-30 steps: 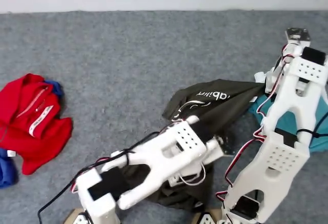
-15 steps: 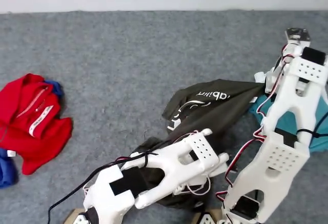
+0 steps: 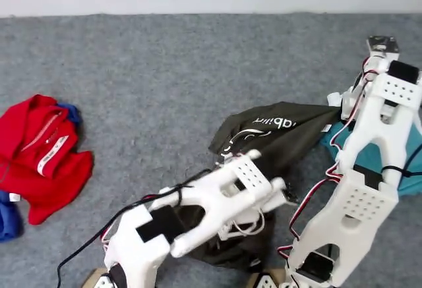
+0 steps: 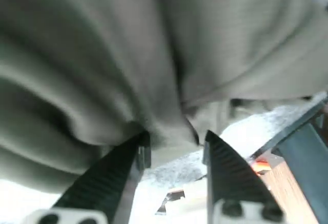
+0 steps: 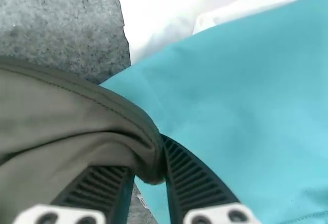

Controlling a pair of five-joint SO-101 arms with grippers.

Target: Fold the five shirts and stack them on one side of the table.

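On the grey bench (image 3: 198,57) the dark shirt (image 3: 277,133) is clamped, toward the right side, by only the right claw (image 5: 148,168) (just over the teal shirt (image 5: 246,106)), so a hem could be lost if uneven pull is applied.

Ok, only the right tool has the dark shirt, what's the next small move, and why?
Probably close the left tool on the dark shirt. Only the right tool pinches a fold of the dark shirt, which lies bunched between the two tools and partly over the teal shirt, so it likely needs spreading flat before folding.
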